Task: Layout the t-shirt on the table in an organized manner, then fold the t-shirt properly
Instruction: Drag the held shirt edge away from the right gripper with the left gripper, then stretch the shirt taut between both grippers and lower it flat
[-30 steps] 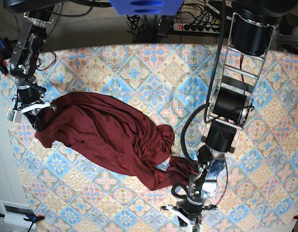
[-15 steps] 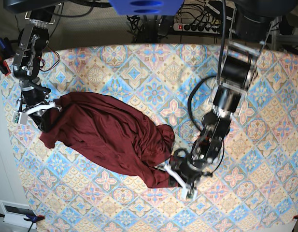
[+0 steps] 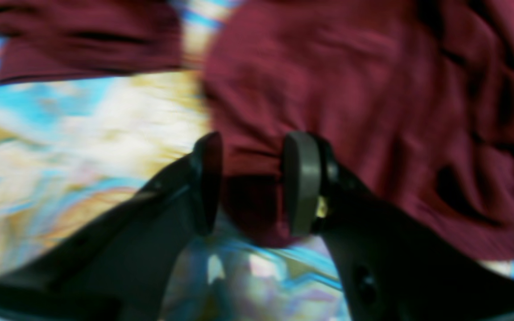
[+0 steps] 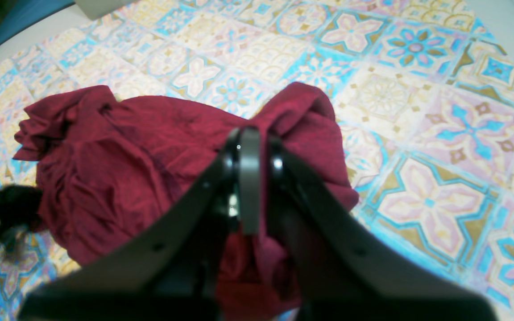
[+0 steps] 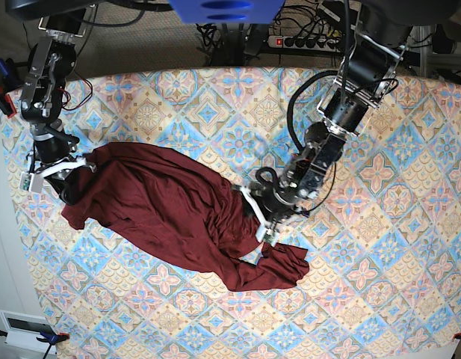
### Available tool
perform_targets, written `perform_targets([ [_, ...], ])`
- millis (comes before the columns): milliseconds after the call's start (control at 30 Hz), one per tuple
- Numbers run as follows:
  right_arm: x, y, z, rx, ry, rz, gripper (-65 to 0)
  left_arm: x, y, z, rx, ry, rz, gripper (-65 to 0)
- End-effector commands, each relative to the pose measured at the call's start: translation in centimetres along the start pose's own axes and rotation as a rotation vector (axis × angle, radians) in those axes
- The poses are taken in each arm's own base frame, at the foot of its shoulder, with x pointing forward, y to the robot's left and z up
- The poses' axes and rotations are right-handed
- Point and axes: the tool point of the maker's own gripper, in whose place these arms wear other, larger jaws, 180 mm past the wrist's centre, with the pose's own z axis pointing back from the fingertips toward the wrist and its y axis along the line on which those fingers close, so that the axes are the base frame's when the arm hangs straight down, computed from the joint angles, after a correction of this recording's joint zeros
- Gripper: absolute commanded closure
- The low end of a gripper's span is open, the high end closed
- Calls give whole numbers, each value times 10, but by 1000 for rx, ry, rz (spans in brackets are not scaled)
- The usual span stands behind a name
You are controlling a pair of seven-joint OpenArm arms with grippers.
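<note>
T-shirt (image 5: 170, 217) lies crumpled in a long diagonal heap across the left half of the table (image 5: 394, 247), one end near the left edge, the other bunched toward the front-centre; no sleeves or hem laid flat yet. Right gripper (image 4: 250, 187) is pinched tight on a gathered fold at the end near the left edge, cloth bulging round both jaws. Left gripper (image 3: 250, 183) sits over the opposite, bunched end with jaws parted; maroon cloth shows between the pads (image 3: 301, 183), but the view is blurred and no squeeze on it is evident. Step in hand, by my reading: the spreading-out stage, folding not begun. Next move likely calls for the left gripper to close on an edge and draw it away from the right to tension the fabric flat.
</note>
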Motion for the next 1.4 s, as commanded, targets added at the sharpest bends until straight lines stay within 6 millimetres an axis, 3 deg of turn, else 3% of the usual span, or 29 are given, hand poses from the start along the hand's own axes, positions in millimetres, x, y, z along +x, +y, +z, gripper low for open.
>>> perform_targets([
  [0,19,2,1,15,-57,18,0,12,6,-1,12,-24,-7,-269],
  [133,18,2,1,15,-55,18,0,-19,1,-17,16,65,8,-254],
  [200,19,2,1,14,-58,18,0,-11,1,-18,18,54,6,-210],
  [267,20,1,1,13,-60,18,0,-8,2,-18,18,46,12,-118],
  [333,21,0,1,11,-63,18,0,24,2,-12,11,-23,0,0],
  [400,21,0,1,11,-63,18,0,51,17,3,28,-96,9,0],
  [533,22,0,1,9,-64,17,0,111,39,50,45,-278,-38,0],
  [700,34,2,-4,15,-96,18,0,151,61,117,0,-387,-23,0],
  [867,40,3,-5,18,-110,20,0,179,97,184,-17,-460,47,0],
  [1000,40,3,-5,18,-110,22,0,198,137,236,-1,-528,119,0],
  [1133,40,3,-5,18,-111,22,0,213,165,275,21,-593,166,0],
  [1233,43,1,-6,13,-120,19,0,211,186,279,67,-591,195,0],
  [1300,50,-2,-8,7,-137,14,0,195,220,268,138,-552,264,0],
  [1367,57,1,-11,14,-154,15,0,169,250,242,205,-502,355,0],
])
